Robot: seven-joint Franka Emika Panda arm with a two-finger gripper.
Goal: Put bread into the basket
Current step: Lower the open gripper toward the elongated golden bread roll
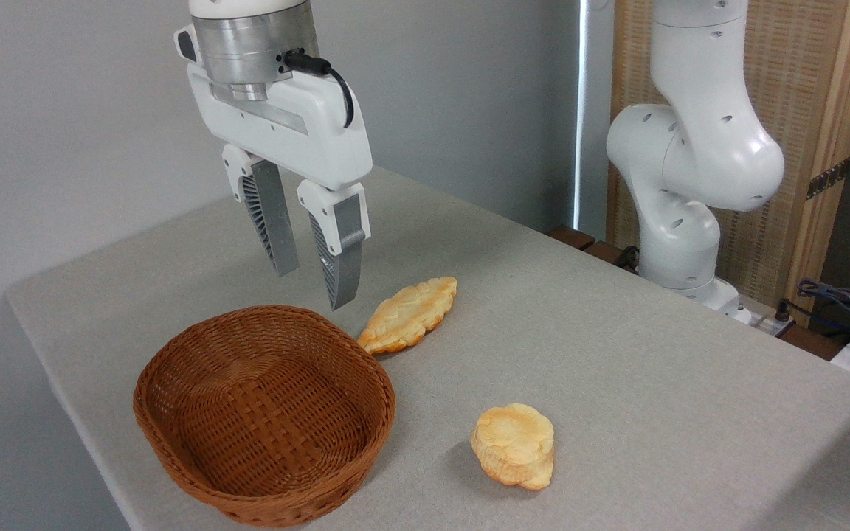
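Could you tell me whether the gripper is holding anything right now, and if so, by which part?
Nothing is held: the gripper hangs open and empty above the basket, while the bread lies on the table.

The bread lies just behind-right of the basket; a bun right.

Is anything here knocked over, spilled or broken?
Nothing stands out. The basket sits upright and empty, the bread lies flat on the table just behind it, the bun lies whole, and the open gripper hangs above.
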